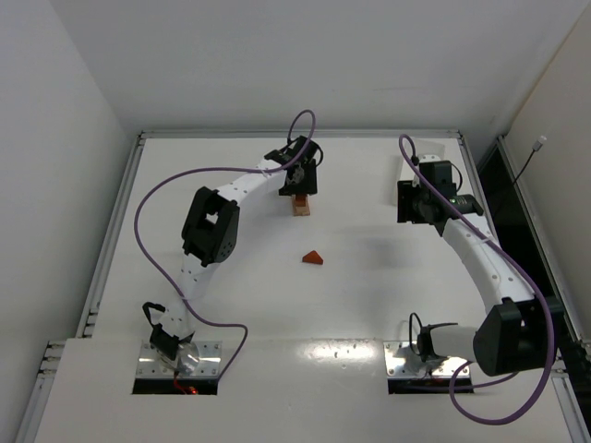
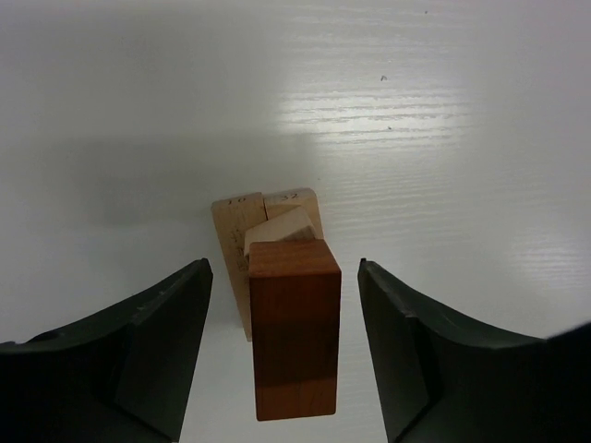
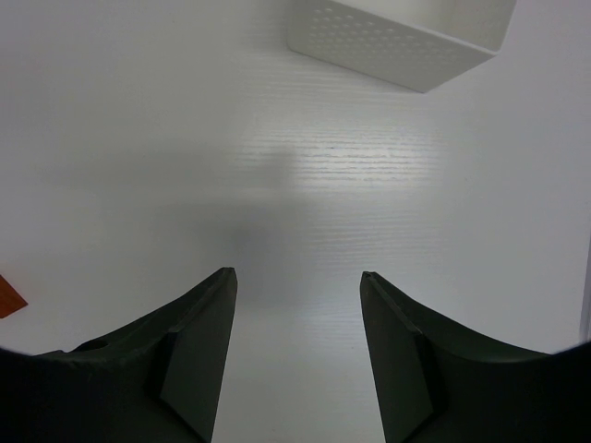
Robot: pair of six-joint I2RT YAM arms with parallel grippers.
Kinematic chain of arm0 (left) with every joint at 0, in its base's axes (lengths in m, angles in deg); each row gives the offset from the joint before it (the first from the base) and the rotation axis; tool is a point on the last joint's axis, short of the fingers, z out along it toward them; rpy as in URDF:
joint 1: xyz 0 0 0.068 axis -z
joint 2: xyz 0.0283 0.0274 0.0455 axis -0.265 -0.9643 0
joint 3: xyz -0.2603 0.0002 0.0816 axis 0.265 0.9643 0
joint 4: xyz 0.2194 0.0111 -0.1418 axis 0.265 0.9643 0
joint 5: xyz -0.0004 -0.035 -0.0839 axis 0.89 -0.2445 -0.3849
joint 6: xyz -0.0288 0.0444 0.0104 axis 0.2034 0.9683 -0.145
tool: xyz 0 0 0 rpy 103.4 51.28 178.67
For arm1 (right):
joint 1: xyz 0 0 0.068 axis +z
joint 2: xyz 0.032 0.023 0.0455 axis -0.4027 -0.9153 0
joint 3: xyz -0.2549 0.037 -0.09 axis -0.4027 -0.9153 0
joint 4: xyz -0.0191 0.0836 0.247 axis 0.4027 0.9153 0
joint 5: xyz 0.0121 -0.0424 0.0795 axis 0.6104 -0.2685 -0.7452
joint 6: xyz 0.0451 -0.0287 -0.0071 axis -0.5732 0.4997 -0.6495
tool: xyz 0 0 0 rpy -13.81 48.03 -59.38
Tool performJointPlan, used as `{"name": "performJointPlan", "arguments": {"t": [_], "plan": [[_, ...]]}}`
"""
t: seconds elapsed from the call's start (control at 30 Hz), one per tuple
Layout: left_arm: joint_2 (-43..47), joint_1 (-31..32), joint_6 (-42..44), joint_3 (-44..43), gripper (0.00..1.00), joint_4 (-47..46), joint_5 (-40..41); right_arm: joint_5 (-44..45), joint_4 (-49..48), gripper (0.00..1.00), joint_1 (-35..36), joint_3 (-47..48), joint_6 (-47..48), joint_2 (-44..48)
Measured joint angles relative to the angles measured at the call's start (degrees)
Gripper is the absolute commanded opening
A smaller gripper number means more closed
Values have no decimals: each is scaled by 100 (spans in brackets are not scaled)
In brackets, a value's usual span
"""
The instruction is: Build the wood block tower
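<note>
left gripper: fingers are gaping wide, gripping nothing.
wood block tower: is standing lower centre between those fingers, untouched on both sides.
wedge: is lying alone, mid-frame.
right gripper: is hanging spread open, empty.

White table, plain white walls

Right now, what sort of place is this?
Probably a robotics lab cell: a white table enclosed by plain white panels, left arm and right arm bolted at its near edge, and test props, the wood block tower and a perforated white tray.
</note>
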Motion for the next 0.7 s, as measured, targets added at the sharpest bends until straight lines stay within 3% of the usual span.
{"name": "performJointPlan", "arguments": {"t": [0.7], "plan": [[0,0,9,76,69,-2,-61,-107,-98,53,0,0,70,0]]}}
